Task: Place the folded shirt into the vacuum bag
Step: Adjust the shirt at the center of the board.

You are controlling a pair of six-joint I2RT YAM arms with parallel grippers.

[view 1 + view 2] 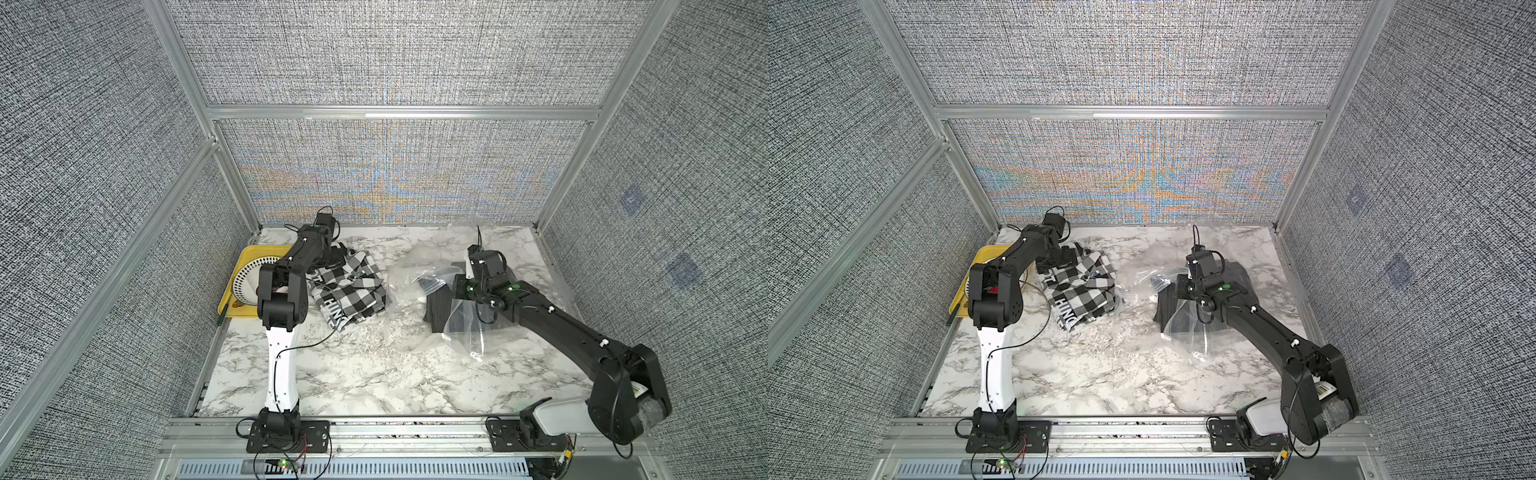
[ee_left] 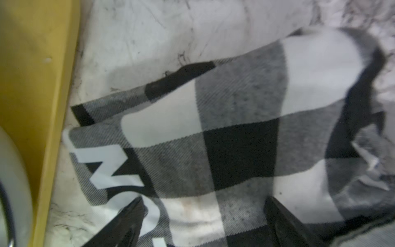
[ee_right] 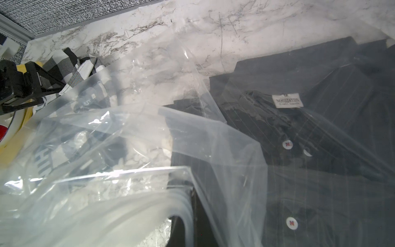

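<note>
Left jaws: yours are standing wide apart, straddling the checked shirt point(image 2: 235, 139).
Right jaws: you are clenching them on the vacuum bag point(image 1: 411, 286), holding its edge up.
Checked shirt: lying outside the bag on the surface point(image 1: 353, 374), between the yellow tray point(image 1: 249, 255) and the bag.
Bag: holding a dark shirt point(image 3: 299, 132).

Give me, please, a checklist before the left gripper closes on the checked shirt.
1. Left gripper open: ok.
2. Its fingers straddle the checked shirt: ok.
3. Checked shirt gripped: not ok, not yet.
4. Right gripper shut on the bag: ok, film bunches at it and the bag edge stands raised.
5. Bag mouth faces the checked shirt: cannot tell, the film is crumpled.
6. Tray clear of the fingers: ok.
</note>
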